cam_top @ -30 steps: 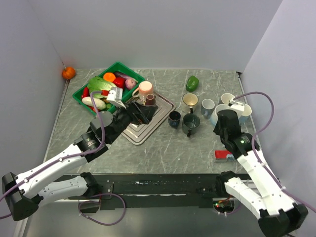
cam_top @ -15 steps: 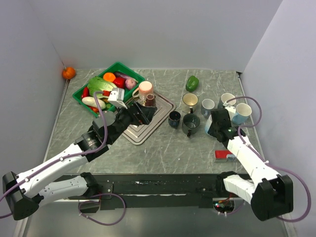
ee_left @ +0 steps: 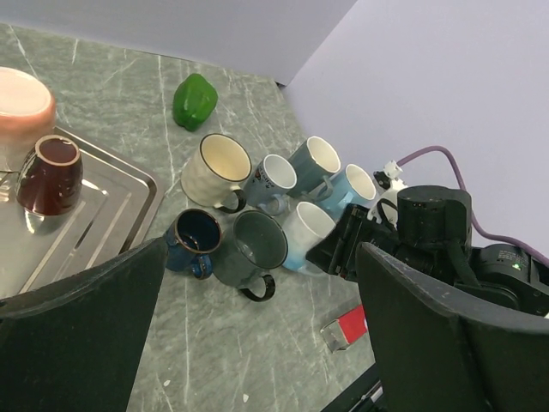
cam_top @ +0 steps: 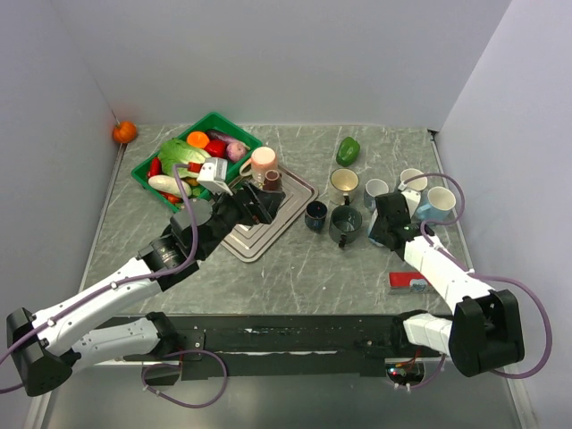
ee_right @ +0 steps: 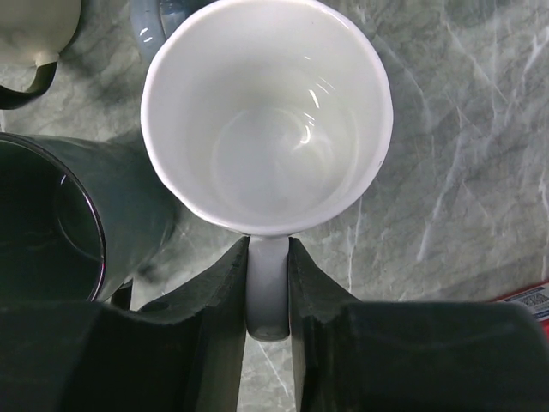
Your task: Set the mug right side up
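Sitting mouth-up beside the green mug (ee_right: 60,223), the white mug (ee_right: 266,112) looks righted — the right gripper (ee_right: 268,292), pinching its handle, has only to release.

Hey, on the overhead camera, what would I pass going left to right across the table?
orange → green basket → metal tray → dark blue mug → green pepper → light blue mug. The other mugs bunch together, so I've left them out.
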Tool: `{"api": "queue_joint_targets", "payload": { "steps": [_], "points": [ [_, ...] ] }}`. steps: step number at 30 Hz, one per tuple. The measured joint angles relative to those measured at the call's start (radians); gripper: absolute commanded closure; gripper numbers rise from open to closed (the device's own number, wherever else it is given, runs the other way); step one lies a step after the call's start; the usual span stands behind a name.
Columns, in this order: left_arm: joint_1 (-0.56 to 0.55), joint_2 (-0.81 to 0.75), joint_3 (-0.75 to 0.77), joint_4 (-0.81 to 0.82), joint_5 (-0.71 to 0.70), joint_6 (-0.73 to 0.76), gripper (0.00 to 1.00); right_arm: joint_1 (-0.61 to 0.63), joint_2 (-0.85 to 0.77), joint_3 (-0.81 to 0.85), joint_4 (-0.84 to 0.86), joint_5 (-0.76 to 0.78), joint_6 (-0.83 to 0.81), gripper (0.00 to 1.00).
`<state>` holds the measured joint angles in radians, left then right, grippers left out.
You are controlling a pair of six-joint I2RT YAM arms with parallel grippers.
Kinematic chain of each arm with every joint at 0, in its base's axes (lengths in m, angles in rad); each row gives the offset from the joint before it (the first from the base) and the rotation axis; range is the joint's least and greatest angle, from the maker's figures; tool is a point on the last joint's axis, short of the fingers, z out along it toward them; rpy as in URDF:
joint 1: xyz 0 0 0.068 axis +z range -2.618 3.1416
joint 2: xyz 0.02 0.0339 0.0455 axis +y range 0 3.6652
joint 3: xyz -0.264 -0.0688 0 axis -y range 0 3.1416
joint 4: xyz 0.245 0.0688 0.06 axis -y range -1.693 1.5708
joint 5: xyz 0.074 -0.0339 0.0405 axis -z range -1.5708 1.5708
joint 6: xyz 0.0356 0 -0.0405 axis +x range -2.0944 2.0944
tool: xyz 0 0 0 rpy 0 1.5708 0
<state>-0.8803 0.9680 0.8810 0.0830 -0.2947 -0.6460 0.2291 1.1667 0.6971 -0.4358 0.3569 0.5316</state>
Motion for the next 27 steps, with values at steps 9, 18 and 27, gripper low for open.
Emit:
{"api": "queue_joint_targets", "payload": {
  "steps": [9, 18, 27],
  "points": [
    [0.0, 0.01, 0.0, -0.003, -0.011, 0.001, 0.04, -0.001, -0.021, -0.015, 0.016, -0.015, 0.003, 0.25],
    [0.003, 0.094, 0.051, -0.064, -0.073, 0.032, 0.04, -0.001, -0.14, 0.011, -0.047, -0.031, 0.002, 0.11],
    [0.109, 0.393, 0.233, -0.16, -0.1, 0.135, 0.04, -0.001, -0.332, 0.09, -0.056, -0.203, -0.036, 0.08]
  ]
}}
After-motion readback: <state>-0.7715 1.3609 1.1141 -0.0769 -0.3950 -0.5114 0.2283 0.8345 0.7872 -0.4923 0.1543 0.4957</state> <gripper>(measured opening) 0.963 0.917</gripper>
